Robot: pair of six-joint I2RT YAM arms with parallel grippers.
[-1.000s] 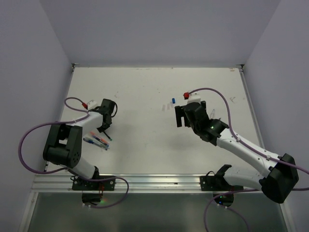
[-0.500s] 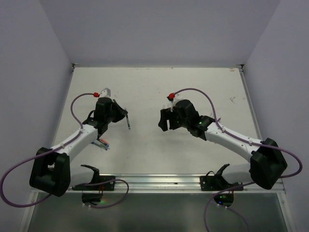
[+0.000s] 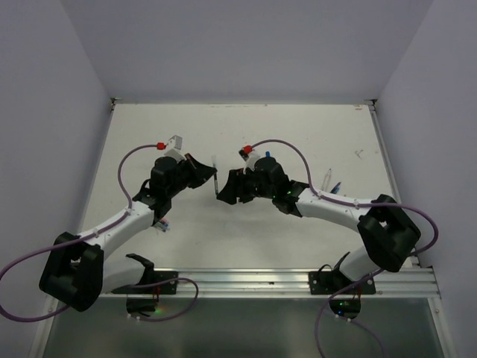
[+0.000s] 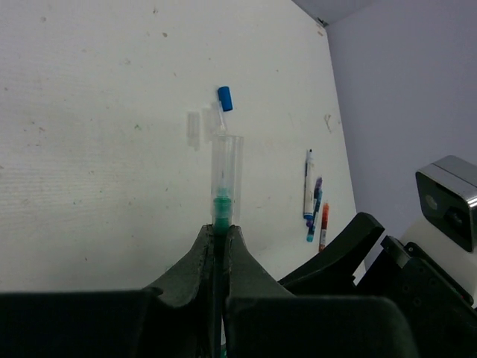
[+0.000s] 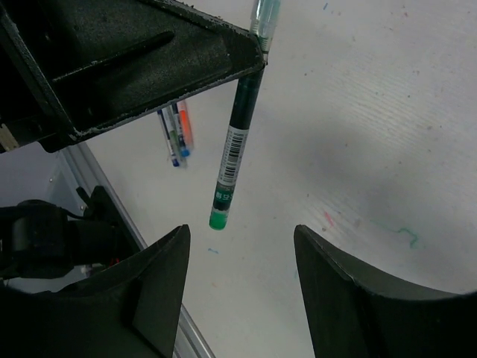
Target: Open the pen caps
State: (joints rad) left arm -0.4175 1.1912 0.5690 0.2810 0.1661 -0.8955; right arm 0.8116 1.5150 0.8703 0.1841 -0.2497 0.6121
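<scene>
My left gripper [image 4: 221,227] is shut on a dark green pen [image 5: 237,142] and holds it up over the table's middle. The pen's clear cap [image 4: 226,168] sticks out past the fingertips. Its green tail end [image 5: 218,218] hangs free on the other side. In the top view the left gripper [image 3: 209,171] and the right gripper [image 3: 226,188] meet around the thin pen [image 3: 217,181]. My right gripper [image 5: 240,233] is open, with its fingers on either side of the pen's tail and not touching it. A loose blue cap [image 4: 225,98] lies on the table beyond.
A clear loose cap [image 4: 193,127] lies beside the blue one. Several pens [image 4: 311,195] lie together at the table's right side [image 3: 330,180]. A few more pens [image 5: 176,133] lie near the left arm [image 3: 162,222]. Side walls enclose the table.
Both arms swung in to the table's middle. The left gripper carried the green pen up from the left pile. The right gripper came alongside it, and its jaws have narrowed.
</scene>
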